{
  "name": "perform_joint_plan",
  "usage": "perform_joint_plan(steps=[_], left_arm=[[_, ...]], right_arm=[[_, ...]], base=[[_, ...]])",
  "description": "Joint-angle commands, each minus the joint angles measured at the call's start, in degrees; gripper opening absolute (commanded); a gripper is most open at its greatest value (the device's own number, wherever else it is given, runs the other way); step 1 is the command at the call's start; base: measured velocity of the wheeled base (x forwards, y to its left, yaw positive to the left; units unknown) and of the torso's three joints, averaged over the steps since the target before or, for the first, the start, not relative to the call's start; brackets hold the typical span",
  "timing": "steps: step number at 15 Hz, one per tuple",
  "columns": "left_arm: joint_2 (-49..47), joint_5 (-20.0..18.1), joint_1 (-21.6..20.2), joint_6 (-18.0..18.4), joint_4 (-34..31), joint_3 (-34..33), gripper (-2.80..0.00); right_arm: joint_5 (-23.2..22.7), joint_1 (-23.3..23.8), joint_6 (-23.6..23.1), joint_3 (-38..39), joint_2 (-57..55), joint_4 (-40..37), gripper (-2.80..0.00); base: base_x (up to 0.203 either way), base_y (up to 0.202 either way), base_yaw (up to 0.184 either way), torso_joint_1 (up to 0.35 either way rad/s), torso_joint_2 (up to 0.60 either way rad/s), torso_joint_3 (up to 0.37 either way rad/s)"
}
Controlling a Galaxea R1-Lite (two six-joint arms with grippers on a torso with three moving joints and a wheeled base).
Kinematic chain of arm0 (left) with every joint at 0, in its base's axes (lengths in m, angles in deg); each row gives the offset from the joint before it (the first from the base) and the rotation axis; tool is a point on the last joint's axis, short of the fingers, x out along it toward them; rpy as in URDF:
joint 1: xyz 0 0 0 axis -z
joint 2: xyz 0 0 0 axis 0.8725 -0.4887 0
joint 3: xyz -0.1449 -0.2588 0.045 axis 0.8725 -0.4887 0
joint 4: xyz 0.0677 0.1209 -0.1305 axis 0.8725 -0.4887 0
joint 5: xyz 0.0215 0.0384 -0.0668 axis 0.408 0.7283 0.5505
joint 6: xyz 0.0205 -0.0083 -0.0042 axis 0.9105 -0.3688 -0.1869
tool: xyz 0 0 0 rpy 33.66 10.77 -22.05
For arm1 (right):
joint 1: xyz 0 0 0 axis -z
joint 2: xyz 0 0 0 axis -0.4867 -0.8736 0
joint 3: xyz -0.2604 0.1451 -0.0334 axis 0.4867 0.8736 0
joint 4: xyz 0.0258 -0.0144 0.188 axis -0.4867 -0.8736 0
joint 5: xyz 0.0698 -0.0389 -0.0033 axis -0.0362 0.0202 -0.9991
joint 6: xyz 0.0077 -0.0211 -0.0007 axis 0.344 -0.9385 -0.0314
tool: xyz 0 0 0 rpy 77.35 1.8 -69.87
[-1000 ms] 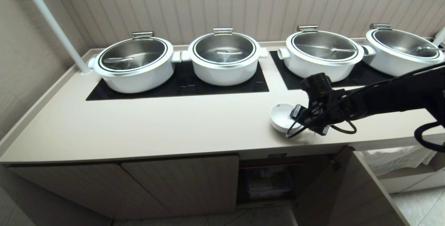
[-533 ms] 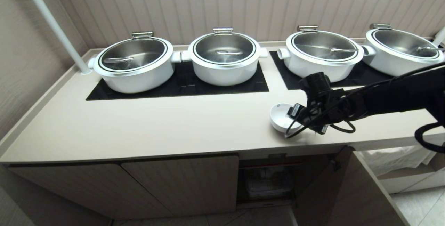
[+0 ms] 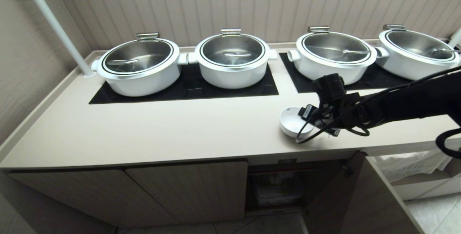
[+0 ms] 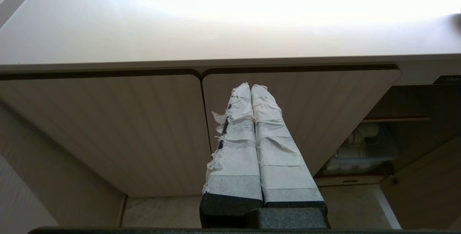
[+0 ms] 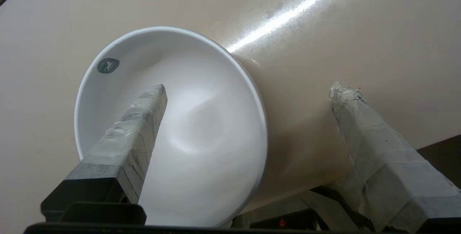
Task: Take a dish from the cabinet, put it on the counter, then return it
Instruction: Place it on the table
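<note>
The dish (image 3: 290, 119), a small white bowl, stands upright on the beige counter (image 3: 180, 133) near its front edge, right of the middle. My right gripper (image 3: 317, 122) reaches in from the right and is open. In the right wrist view one taped finger (image 5: 144, 118) sits over the inside of the dish (image 5: 201, 126) and the other finger (image 5: 360, 126) stands well outside its rim, neither pressing on it. The cabinet (image 3: 187, 190) under the counter has its right compartment (image 3: 277, 187) open. My left gripper (image 4: 251, 86) is shut and parked low before the cabinet doors (image 4: 299, 100).
Several large white steel-lidded pots (image 3: 138, 64) stand on black cooktop panels (image 3: 187, 86) along the back. A white pole (image 3: 54, 21) rises at the back left. The open cabinet door (image 3: 342, 198) juts out below the dish. A clear bin (image 4: 360, 147) sits inside.
My right gripper's fingers have spread wider apart around the dish's rim and the wrist has shifted slightly. The dish stays in place on the counter. The left arm is still.
</note>
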Motion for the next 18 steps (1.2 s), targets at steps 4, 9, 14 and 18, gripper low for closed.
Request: perform_joint_plan(steps=[4, 9, 14, 18], left_arm=[[0.0, 0.0, 0.0, 0.0, 0.0, 0.0, -2.8], [0.0, 0.0, 0.0, 0.0, 0.0, 0.0, -2.8], [0.0, 0.0, 0.0, 0.0, 0.0, 0.0, -2.8], [0.0, 0.0, 0.0, 0.0, 0.0, 0.0, -2.8]], right_arm=[[0.7, -0.1, -8.4, 7.4, 2.7, 13.4, 0.0], [0.5, -0.1, -20.2, 17.2, 5.1, 30.3, -2.8], [0.4, -0.1, -25.4, 24.1, 9.7, 38.5, -2.8], [0.2, -0.5, -25.6, 27.8, 16.2, 38.6, -2.8]], base=[[0.0, 0.0, 0.0, 0.0, 0.0, 0.0], [0.0, 0.0, 0.0, 0.0, 0.0, 0.0], [0.0, 0.0, 0.0, 0.0, 0.0, 0.0], [0.0, 0.0, 0.0, 0.0, 0.0, 0.0]])
